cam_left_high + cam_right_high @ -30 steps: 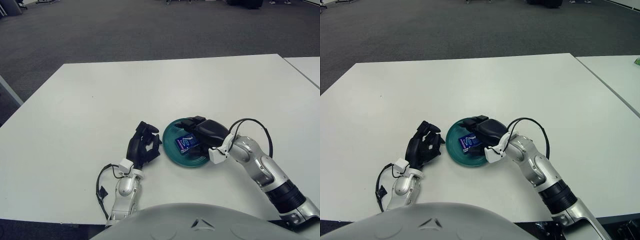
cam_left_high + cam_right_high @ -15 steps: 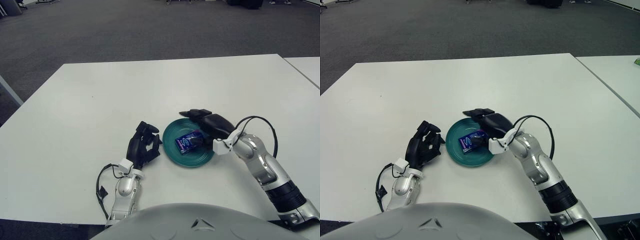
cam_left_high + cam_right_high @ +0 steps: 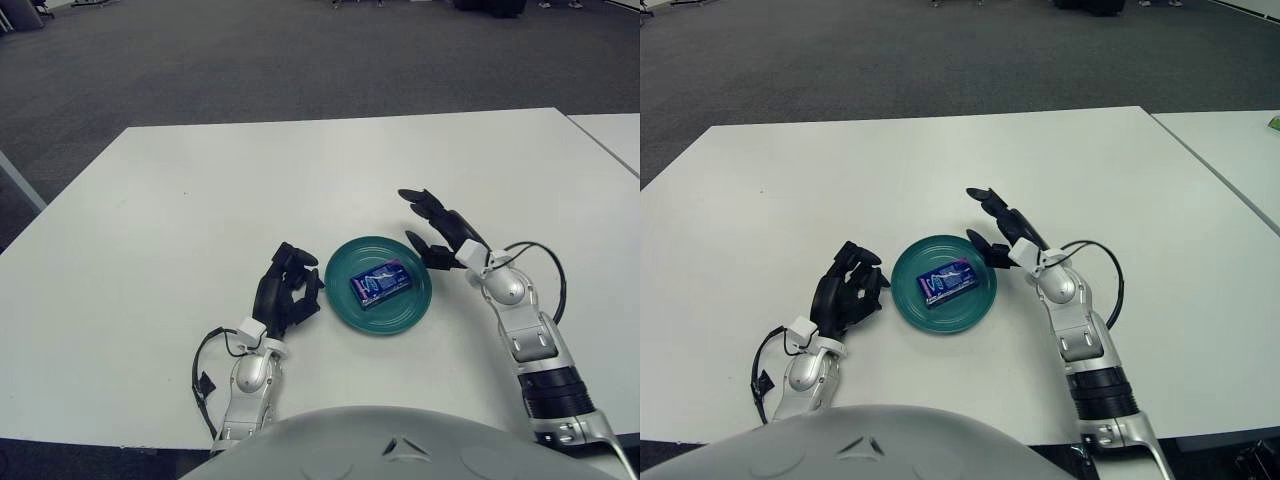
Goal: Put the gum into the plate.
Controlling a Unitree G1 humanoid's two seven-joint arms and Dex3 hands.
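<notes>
One small blue pack of gum (image 3: 379,283) is lying flat inside the teal plate (image 3: 345,301) on the desk (image 3: 180,210). I am holding the right hand (image 3: 441,231) at the plate's 2 o'clock, fingers (image 3: 415,198) spread and gripping nothing; the left hand (image 3: 286,291) is resting curled and empty at 9 o'clock. I am judging the pack light, stiff and slick, best pinched across its long edges.

Gum (image 3: 380,283) in teal plate (image 3: 350,301), right hand (image 3: 440,228) spread beside it, left hand (image 3: 285,295) on table (image 3: 200,200)
</notes>
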